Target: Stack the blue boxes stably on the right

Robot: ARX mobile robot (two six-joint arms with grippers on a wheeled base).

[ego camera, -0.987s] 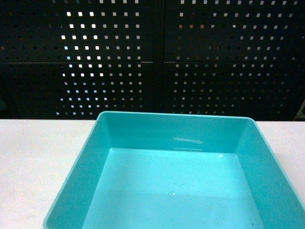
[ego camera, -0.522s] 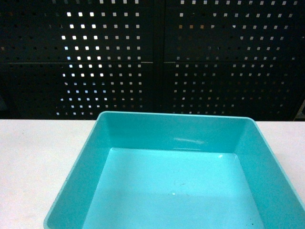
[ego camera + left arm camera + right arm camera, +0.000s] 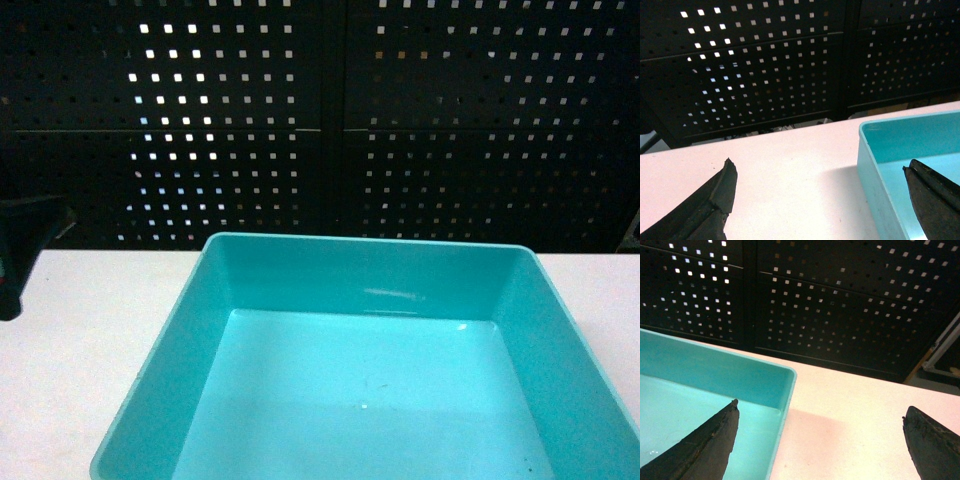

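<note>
Straddling opposite walls of the turquoise tub is how I read my two claws right now. It sits on the white desk, close in front of me and slightly right of centre in the head view, empty, rim up.

My left claw is spread wide: one finger hangs over bare desk, the other over the tub's inside, so the tub's left wall lies between them, toward the right-hand fingertip. My right claw is likewise released and holding nothing, with its left finger over the tub floor, its right finger over the desk, and the tub's right-hand corner between. Neither claw touches the plastic that I can see.

Both arms look about equally near, each to its own side. The tub seems close to square from here, so I cannot name a long axis. The royal-blue tub is not in any view, so I judge stacking has not begun.

Compared with a moment ago, a dark part of my left arm has come into the head view's left edge; the tub has not shifted.
</note>
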